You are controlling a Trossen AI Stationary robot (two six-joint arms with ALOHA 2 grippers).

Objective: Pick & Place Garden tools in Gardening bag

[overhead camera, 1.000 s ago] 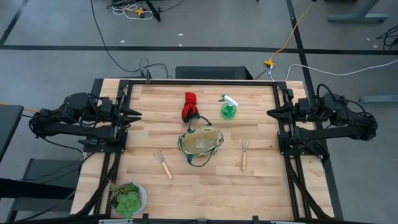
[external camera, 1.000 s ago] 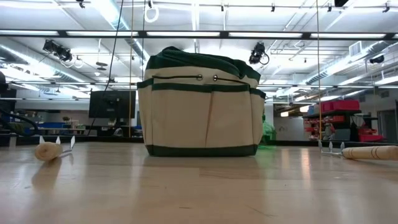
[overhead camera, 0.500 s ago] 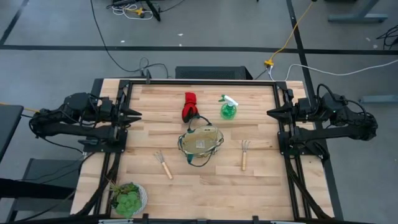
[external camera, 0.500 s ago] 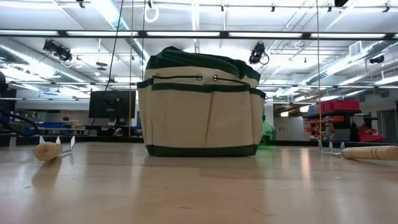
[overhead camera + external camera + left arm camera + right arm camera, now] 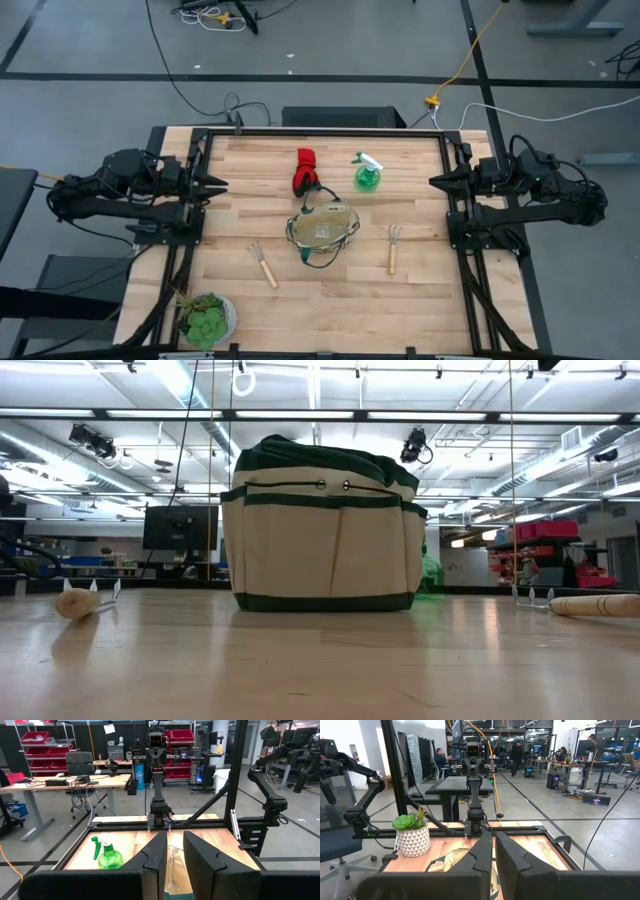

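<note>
Bag mid-table, tools lying loose around it, both arms parked at the sides.

The bag [image 5: 323,232] stands upright at the table's [image 5: 420,300] centre, mouth up. The gloves [image 5: 304,171] and the upright spray bottle [image 5: 367,175] sit beyond it. One rake [image 5: 263,263] lies to its left on a slant, the other rake [image 5: 393,247] to its right, lengthwise, prongs toward the far edge. The left gripper [image 5: 216,185] shows a narrow gap between its fingers; the right gripper [image 5: 436,181] is nearly closed, both empty.

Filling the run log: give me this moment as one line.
left gripper: idle, table's left edge | right gripper: idle, right edge | gardening bag: centre | garden tools: all on table, none bagged
</note>
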